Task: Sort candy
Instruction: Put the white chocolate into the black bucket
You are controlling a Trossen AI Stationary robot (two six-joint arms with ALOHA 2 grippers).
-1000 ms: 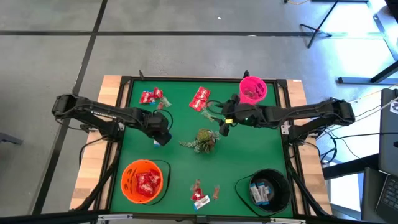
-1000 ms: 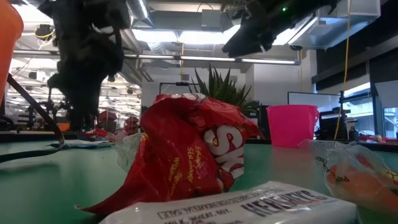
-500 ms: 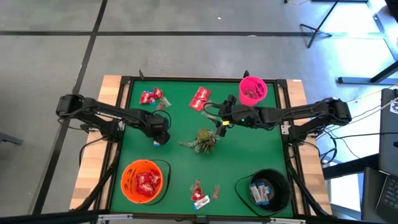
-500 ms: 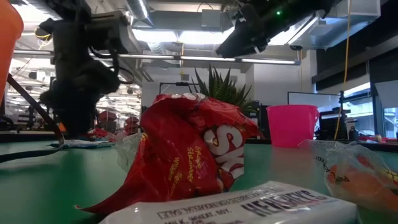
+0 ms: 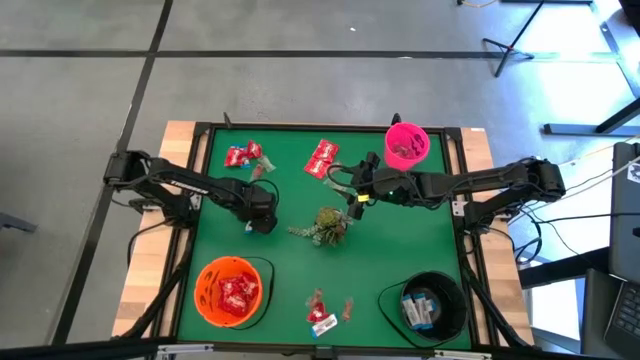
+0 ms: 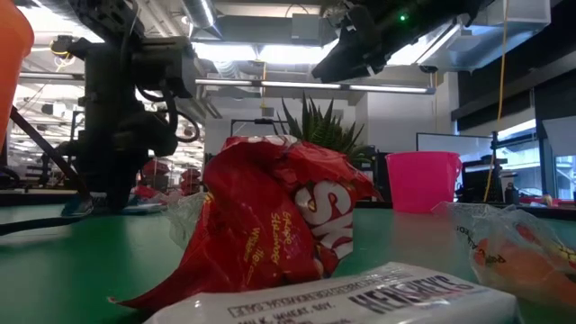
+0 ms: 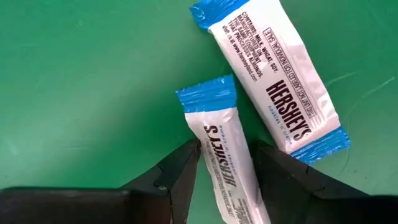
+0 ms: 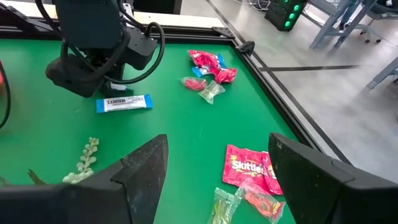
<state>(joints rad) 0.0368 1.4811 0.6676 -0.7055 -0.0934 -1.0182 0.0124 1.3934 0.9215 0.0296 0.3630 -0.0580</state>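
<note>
My left gripper (image 7: 224, 165) is down on the green table (image 5: 420, 250), left of the leafy sprig (image 5: 325, 226), with its two fingers (image 7: 177, 174) still part open on either side of a white-and-blue Hershey's bar (image 7: 221, 155) that lies flat on the mat; I cannot tell that it is lifted at all. A second Hershey's bar (image 7: 273, 74) lies just beside it, untouched. My right gripper (image 8: 214, 171) hangs above the table between the sprig and the pink bowl (image 5: 407, 145), jaws spread wide and empty, with a red Skittles packet (image 8: 249, 167) and small clear-wrapped pieces below it. Other candy sits in a small red cluster (image 5: 243, 155) at the far left of the mat and in a loose group (image 5: 325, 310) near the front edge. The orange bowl (image 5: 232, 290) holds red packets, and the black bowl (image 5: 425, 303) holds white-and-blue ones.
</note>
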